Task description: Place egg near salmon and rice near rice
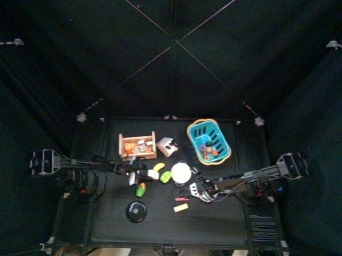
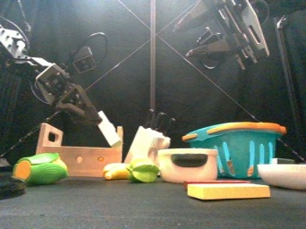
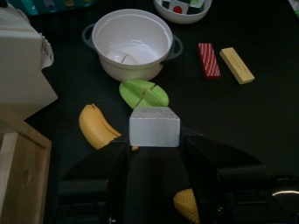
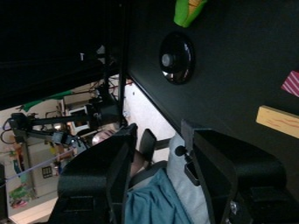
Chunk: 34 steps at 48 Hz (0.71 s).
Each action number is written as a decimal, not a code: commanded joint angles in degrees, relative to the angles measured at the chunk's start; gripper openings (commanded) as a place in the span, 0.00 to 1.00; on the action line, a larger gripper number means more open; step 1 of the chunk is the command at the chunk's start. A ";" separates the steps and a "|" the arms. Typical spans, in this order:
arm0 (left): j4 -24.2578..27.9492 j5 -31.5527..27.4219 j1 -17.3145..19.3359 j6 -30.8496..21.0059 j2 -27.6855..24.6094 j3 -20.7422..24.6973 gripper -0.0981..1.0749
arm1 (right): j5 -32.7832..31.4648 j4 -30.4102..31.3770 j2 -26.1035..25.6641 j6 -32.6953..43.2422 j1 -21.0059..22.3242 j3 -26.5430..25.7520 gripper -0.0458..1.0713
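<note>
At far left of the worktop (image 1: 94,225): wooden crate (image 1: 138,146), something orange-red inside, too small to name.

Next right: left end effector (image 3: 156,140), jaws set wide, one against each side of the white rice block (image 3: 155,124); reads as clamped on it. Whether the block is off the surface, cannot tell. Banana (image 3: 97,127) and green wedge (image 3: 142,91) lie just beside it. No second rice piece picked out.

Centre: white pot (image 3: 98,54), empty.

Front of centre: egg (image 1: 181,209), flat yellow bar near the front edge, long axis roughly across the worktop. In the left wrist view it lies parallel to a red striped piece (image 3: 208,59), probably the salmon, close but with a gap.

Behind, toward the right: blue basket (image 1: 197,128), orange piece and other bits inside, unclear.

Right: right end effector (image 1: 198,190), jaws apart, nothing between them, raised above the worktop. Egg lies toward the front edge and slightly left of it, so the right arm is judged nearer. Jaws would need to span the bar's short width.
</note>
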State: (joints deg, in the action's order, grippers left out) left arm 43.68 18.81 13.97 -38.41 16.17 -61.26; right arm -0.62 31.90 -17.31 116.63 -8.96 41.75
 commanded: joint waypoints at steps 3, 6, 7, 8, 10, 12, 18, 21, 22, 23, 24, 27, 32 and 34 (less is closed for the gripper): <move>0.09 0.18 0.18 0.09 0.18 1.32 0.56 | 0.09 0.62 -1.14 -0.09 0.62 -0.44 0.77; 0.09 0.18 0.18 0.09 0.09 1.23 0.56 | -1.32 1.41 -0.62 -0.18 0.79 -0.26 0.77; 0.09 0.18 0.18 0.09 0.18 1.23 0.56 | -1.93 1.49 -0.62 -0.18 0.79 -0.18 0.77; 0.09 0.18 0.26 0.09 0.18 1.14 0.56 | -2.55 1.58 -0.53 -0.09 0.79 -0.09 0.77; 0.09 0.18 0.35 0.09 0.18 1.14 0.56 | -4.57 1.49 -0.79 -0.18 0.70 0.00 0.77; 0.09 0.18 0.53 0.09 0.18 1.14 0.56 | -6.42 1.05 -1.23 -0.18 0.44 0.00 0.77; 0.09 0.18 0.70 0.09 0.18 1.14 0.56 | -12.30 -1.14 -3.52 -0.35 -0.70 -0.18 0.77; 0.09 0.18 0.70 0.09 0.09 1.23 0.56 | -15.38 -2.37 -4.57 -0.88 -1.49 -0.26 0.77; 0.09 0.18 0.70 0.09 0.09 1.23 0.56 | -16.52 -2.99 -4.92 -1.23 -1.67 -0.35 0.77; 0.09 0.18 0.70 0.09 0.09 1.23 0.56 | -17.75 -3.78 -5.10 -1.85 -1.93 -0.53 0.77; 0.09 0.18 0.70 0.09 0.09 1.23 0.56 | -19.25 -4.66 -5.19 -2.64 -2.11 -0.70 0.77; 0.09 0.18 0.79 0.09 0.09 1.23 0.56 | -23.91 -9.05 -5.27 -6.94 -2.37 -1.93 0.77; 0.09 0.18 0.79 0.09 0.09 1.23 0.56 | -33.84 -22.15 -4.57 -23.55 -1.41 -6.68 0.76; 0.09 0.18 0.79 0.09 0.09 1.14 0.56 | -36.83 -27.07 -3.87 -31.55 0.00 -8.96 0.76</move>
State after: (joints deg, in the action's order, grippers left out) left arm 43.68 18.81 14.50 -38.41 16.17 -61.35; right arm -30.06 15.91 -21.18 99.84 -10.81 38.50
